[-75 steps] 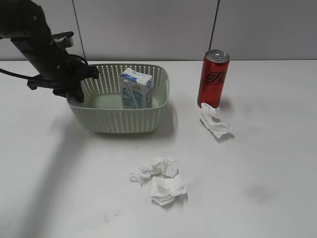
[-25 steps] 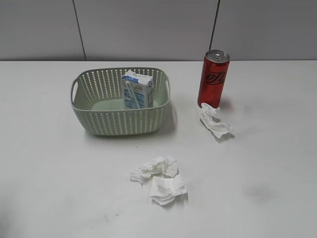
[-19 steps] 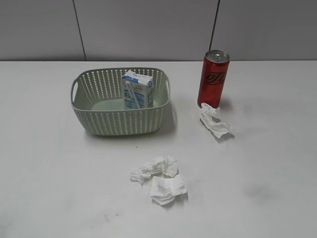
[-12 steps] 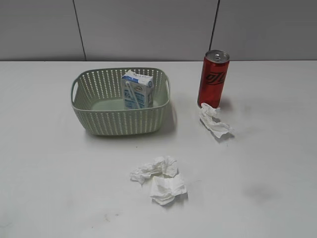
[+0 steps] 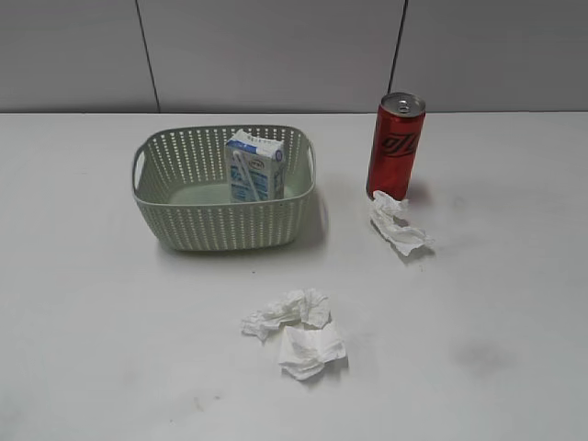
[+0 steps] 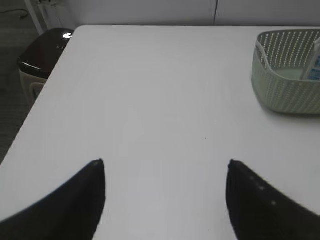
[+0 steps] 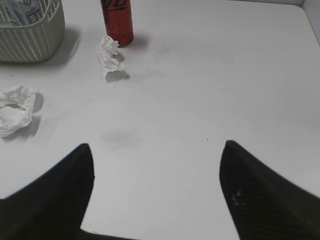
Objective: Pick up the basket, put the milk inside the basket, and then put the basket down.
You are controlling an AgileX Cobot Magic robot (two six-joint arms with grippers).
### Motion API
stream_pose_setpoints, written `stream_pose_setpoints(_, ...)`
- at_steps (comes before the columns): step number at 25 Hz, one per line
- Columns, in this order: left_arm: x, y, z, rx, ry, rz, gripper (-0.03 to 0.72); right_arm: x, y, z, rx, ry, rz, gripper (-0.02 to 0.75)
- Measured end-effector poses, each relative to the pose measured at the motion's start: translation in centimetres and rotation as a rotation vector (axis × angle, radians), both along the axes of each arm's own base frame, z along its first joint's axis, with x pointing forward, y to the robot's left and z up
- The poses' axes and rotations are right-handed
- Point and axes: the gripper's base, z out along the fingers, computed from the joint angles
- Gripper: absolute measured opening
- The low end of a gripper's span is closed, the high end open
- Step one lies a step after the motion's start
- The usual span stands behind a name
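Observation:
The sage-green basket (image 5: 220, 225) rests on the white table. The white-and-blue milk carton (image 5: 254, 166) stands upright inside it. The basket also shows in the left wrist view (image 6: 282, 92), with a sliver of the milk (image 6: 315, 62), and in the right wrist view (image 7: 30, 37). My left gripper (image 6: 165, 167) is open and empty over bare table, well left of the basket. My right gripper (image 7: 157, 147) is open and empty over bare table, right of the basket. Neither arm shows in the exterior view.
A red soda can (image 5: 395, 147) stands right of the basket, with a crumpled tissue (image 5: 397, 225) in front of it. More crumpled tissue (image 5: 296, 333) lies in front of the basket. A dark bin (image 6: 37, 57) stands off the table's left edge.
Three seconds ago my left arm was at the basket's left rim. It has since left the exterior view. The basket sits slightly shifted, with the milk still inside it.

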Motion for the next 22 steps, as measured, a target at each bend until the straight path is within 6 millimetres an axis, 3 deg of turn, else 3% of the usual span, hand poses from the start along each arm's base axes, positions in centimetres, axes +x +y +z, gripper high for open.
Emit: stream_pose_setpoints(22,0.16,0.1,-0.06,0.011,-0.01,0.008,0.546,-0.01,0.01,0.0,0.002,0.0,0.001,0.591)
